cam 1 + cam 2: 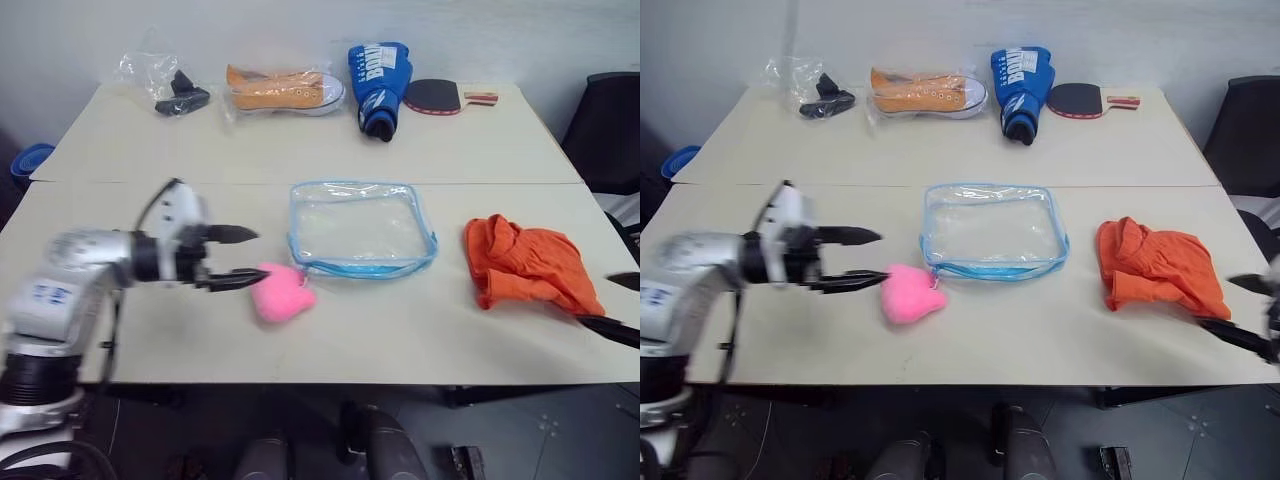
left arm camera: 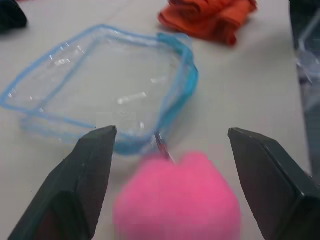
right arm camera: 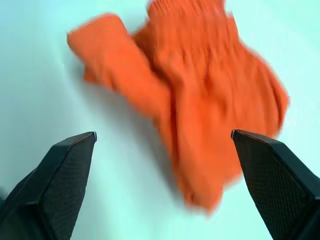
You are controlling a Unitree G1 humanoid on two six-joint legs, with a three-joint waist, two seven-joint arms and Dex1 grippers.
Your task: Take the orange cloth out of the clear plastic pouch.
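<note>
Beige tabletop (image 1: 400, 340): the orange cloth (image 1: 528, 266) lies crumpled right of the empty clear plastic pouch (image 1: 362, 228), apart from it. Both end effectors, left (image 1: 238, 258) and right (image 3: 162, 145), gape wide, holding nothing. Best now to withdraw cleanly without snagging either.

The clear plastic pouch (image 1: 361, 226) is glossy see-through film with light-blue edging; the orange cloth (image 1: 527, 264) is soft, matt, wrinkled fabric. A pink plush heart (image 1: 281, 293) looks fuzzy. The table (image 1: 300, 140) has a smooth, matt beige top. The left gripper (image 1: 238, 257) has matt black fingers
</note>
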